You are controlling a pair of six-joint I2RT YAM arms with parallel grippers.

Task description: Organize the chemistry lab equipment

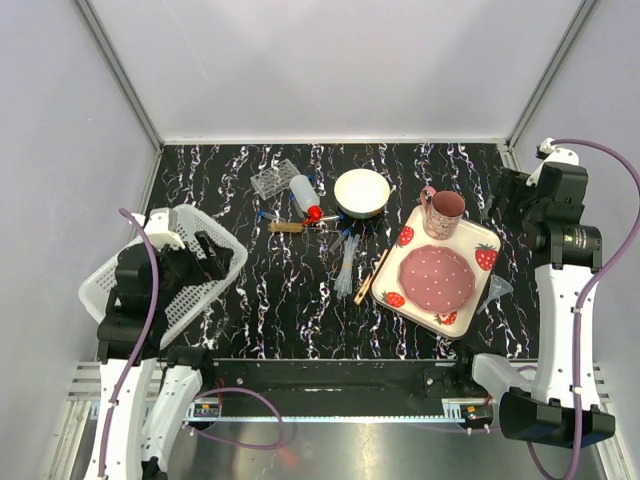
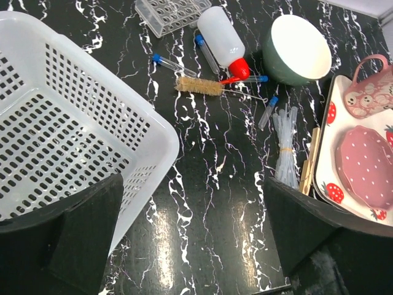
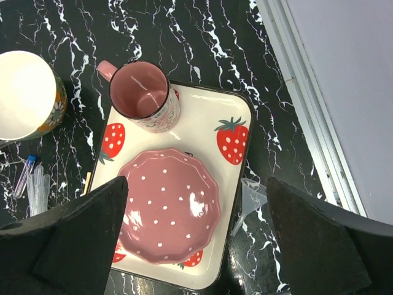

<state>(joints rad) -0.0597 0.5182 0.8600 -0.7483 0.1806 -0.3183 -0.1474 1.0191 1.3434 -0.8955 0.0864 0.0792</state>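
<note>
Top view took in the whole black marbled table (image 1: 300, 310). The left gripper (image 1: 213, 258) hung over the white basket (image 1: 130, 290) at the left edge. The right gripper (image 1: 505, 210) sat far right, beside the strawberry-printed plate (image 1: 478, 235). Wrist views showed both sets of jaws spread wide, nothing in them.

Lab gear was bunched at the far middle: small clear tube rack (image 1: 275, 181), with the white squeeze bottle (image 1: 303, 192) on its side just beside it, red cap toward the white bowl (image 1: 362, 192).

Only the left wrist view resolved the thin blue-capped tubes (image 2: 166, 63) scattered around the bottle, and a bristle brush (image 2: 199, 86) lying just near of it. It also showed the slender clear pipettes (image 2: 284, 153) bundled together and the short wooden sticks (image 2: 309, 165) lying along the plate's left edge.

The right wrist view alone made plain a clear funnel (image 3: 250, 196) against the plate's right edge, near the table rail. The pink mug (image 3: 142, 96) stood on the plate's far corner, and a pink dotted dish (image 3: 169, 209) lay mid-plate.

Bare table ran between basket and pipettes and along the near edge. The bowl stood between bottle and mug.
</note>
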